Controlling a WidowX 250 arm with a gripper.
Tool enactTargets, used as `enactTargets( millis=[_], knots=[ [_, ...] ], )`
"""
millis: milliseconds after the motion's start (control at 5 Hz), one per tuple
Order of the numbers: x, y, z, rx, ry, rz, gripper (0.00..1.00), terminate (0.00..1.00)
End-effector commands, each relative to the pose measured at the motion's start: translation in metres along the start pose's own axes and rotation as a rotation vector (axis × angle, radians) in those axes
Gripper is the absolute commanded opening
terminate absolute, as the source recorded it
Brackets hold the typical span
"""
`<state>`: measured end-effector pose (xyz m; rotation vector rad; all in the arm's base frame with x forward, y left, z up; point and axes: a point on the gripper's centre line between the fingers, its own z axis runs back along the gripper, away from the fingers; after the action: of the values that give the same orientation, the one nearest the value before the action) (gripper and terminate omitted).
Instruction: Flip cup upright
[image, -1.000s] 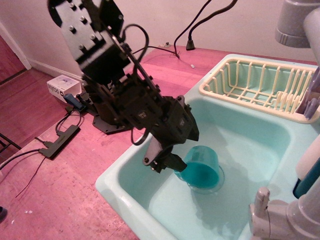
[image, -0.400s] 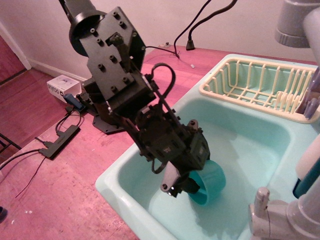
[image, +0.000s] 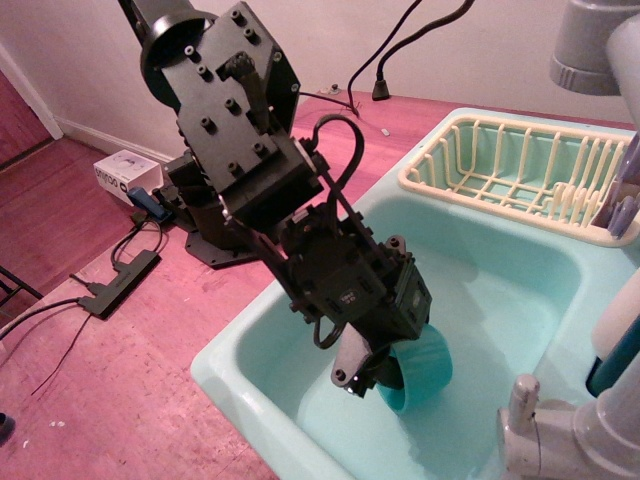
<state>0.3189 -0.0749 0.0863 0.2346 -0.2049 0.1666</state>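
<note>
The teal cup (image: 422, 372) is in the pale mint sink (image: 520, 290), near the front middle of the basin. It is tilted on its side, with its rim facing left, toward my gripper. My black gripper (image: 372, 378) reaches down into the sink and is shut on the cup's left side. The fingers (image: 350, 365) cover part of the cup's wall. The handle is hidden.
A cream dish rack (image: 515, 175) sits at the back of the sink. A white faucet (image: 560, 435) stands at the front right corner. Bottles (image: 615, 345) stand on the right edge. Cables and a power strip (image: 115, 280) lie on the pink floor to the left.
My gripper has turned and moved right and down into the sink with the cup. The cup went from rim-down on the basin floor to tilted on its side.
</note>
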Motion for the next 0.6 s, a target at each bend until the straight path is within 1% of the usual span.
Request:
enactTargets(
  millis=[0, 200, 400],
  knots=[
    [0.013, 0.012, 0.035, -0.001, -0.066, 0.107, 0.0, 0.0],
    [0.013, 0.018, 0.046, -0.002, -0.077, 0.183, 0.0, 0.0],
    [0.007, 0.016, 0.042, -0.028, -0.086, 0.246, 0.0, 0.0]
  ],
)
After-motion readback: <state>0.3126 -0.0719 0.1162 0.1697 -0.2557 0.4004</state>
